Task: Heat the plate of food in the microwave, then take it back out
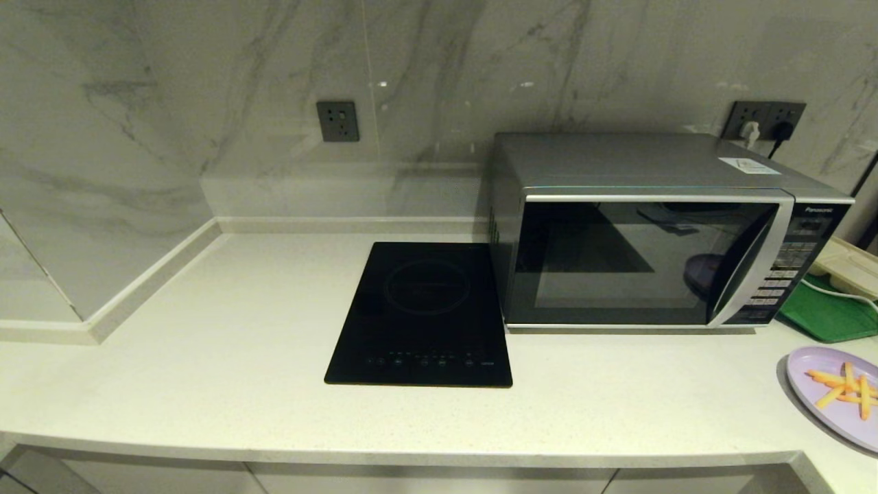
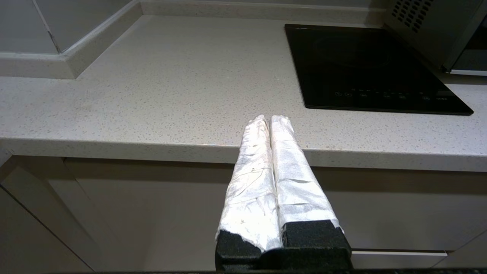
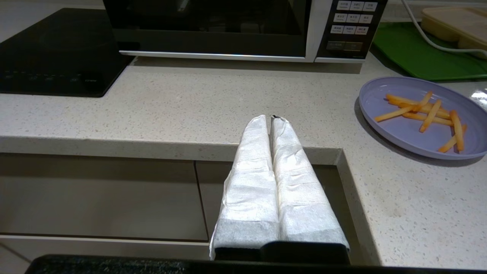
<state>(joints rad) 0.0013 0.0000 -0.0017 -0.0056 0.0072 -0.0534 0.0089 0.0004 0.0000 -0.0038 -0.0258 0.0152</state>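
Note:
The lilac plate of food (image 1: 838, 393) with a few orange fries rests on the counter at the far right, in front of the green tray; it also shows as the plate (image 3: 418, 118) in the right wrist view. The silver microwave (image 1: 658, 233) stands at the back right with its dark door closed. Neither arm shows in the head view. My left gripper (image 2: 269, 118) is shut and empty, held off the counter's front edge left of the hob. My right gripper (image 3: 270, 118) is shut and empty too, before the front edge, left of the plate.
A black induction hob (image 1: 422, 312) lies flat left of the microwave. A green tray (image 1: 826, 312) with a cream box and white cable sits right of the microwave. The countertop (image 1: 226, 343) turns a corner at front right. Cabinet fronts (image 2: 152, 213) lie below.

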